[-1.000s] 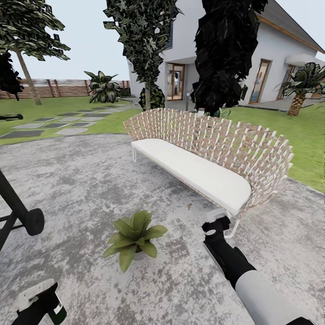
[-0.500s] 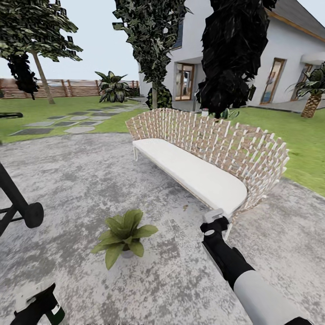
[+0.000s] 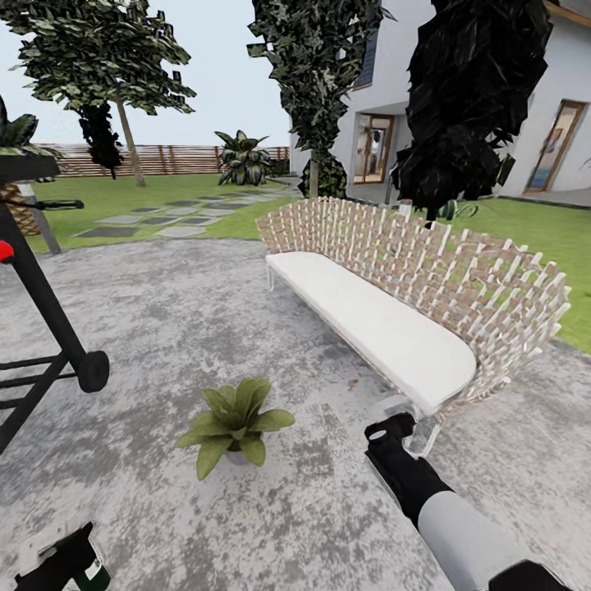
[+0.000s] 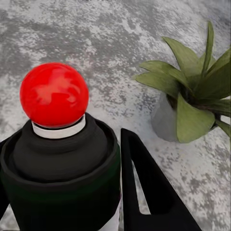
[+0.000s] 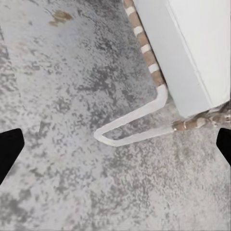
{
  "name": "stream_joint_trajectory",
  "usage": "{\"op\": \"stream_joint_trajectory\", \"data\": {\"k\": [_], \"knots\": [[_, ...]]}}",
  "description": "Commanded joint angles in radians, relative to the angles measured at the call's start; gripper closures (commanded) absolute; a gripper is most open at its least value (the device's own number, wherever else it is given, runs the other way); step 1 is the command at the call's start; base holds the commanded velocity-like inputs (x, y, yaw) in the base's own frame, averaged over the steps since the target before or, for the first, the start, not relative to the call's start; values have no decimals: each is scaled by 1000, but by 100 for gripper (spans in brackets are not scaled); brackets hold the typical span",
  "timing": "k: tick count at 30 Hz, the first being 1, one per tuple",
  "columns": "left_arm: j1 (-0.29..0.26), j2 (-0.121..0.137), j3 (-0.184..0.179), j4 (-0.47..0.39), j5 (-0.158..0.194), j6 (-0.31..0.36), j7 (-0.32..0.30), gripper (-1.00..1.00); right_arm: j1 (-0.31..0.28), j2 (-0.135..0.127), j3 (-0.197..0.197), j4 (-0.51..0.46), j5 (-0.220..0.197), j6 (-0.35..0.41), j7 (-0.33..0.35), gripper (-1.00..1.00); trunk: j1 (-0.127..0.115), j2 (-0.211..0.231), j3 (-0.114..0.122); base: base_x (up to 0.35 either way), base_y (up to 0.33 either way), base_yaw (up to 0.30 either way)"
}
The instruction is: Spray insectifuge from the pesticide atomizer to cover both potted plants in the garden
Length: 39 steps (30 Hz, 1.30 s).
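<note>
I stand on the round patio of mottled grey stone (image 3: 189, 328), rough and blotched, with green lawn (image 3: 156, 193) and a brown slatted wooden fence (image 3: 189, 158) far behind. To my right runs a long curved bench of woven tan wicker (image 3: 427, 271) with a smooth white cushion (image 3: 369, 320); my right wrist view adds its white tube foot (image 5: 132, 122) bent on the stone. At far left stands a black metal frame with a wheel (image 3: 90, 371).

Near the middle sits the small potted plant with broad green leaves (image 3: 234, 423); my left wrist view shows its little grey pot (image 4: 166, 120), hardly visible from the head.

My right gripper (image 5: 115, 149) hangs over the stone beside the bench foot, its dark fingertips (image 5: 8, 149) spread wide with nothing between them.

My left gripper (image 4: 72, 192), at near left, is closed around the dark green pesticide atomizer with black neck and glossy red ball tip (image 4: 54, 94), one black finger (image 4: 144, 187) pressed along its side. The bottle points past the plant, near it but apart.
</note>
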Motion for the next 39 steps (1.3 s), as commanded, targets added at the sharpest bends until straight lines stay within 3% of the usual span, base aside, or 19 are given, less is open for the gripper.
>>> {"op": "stream_joint_trajectory", "data": {"k": [1, 5, 12, 14, 16, 18, 25, 39], "knots": [[0, 0, 5, 11, 0, -2, 1, 100, 0, 0, 0, 1, 0, -1, 0, -100, 0, 0, 0, 215, -1, 266], [0, 0, 42, 31, -4, -3, -3, 100, -1, 0, -1, 2, 0, -1, 0, -100, 0, 0, 0, 287, -10, 266], [0, -1, 51, 33, -6, -3, -1, 100, -3, -1, -6, 24, -3, -10, 3, -100, 0, 0, 0, 245, -215, 163], [0, -1, 51, 31, -6, -2, -1, 100, -39, -4, -9, 135, -7, -6, 29, -100, 0, 0, 0, 104, -312, 18], [0, 0, 51, 31, -6, -1, 0, 100, -121, -2, -12, 303, -8, -22, 74, -100, 0, 0, 0, 32, -325, 5], [0, 0, 50, 32, -6, 0, 1, 100, -144, -1, -14, 349, -9, -34, 90, -100, 0, 0, 0, 9, -331, 2], [0, 0, 49, 31, -6, 1, 1, 100, -155, -1, -63, 370, -8, -40, 105, -100, 0, 0, 0, 2, -335, 0], [0, -1, 49, 27, -6, 0, 1, 100, -156, -6, -71, 371, -8, -40, 106, -100, 0, 0, 0, 0, -338, 0]]}}
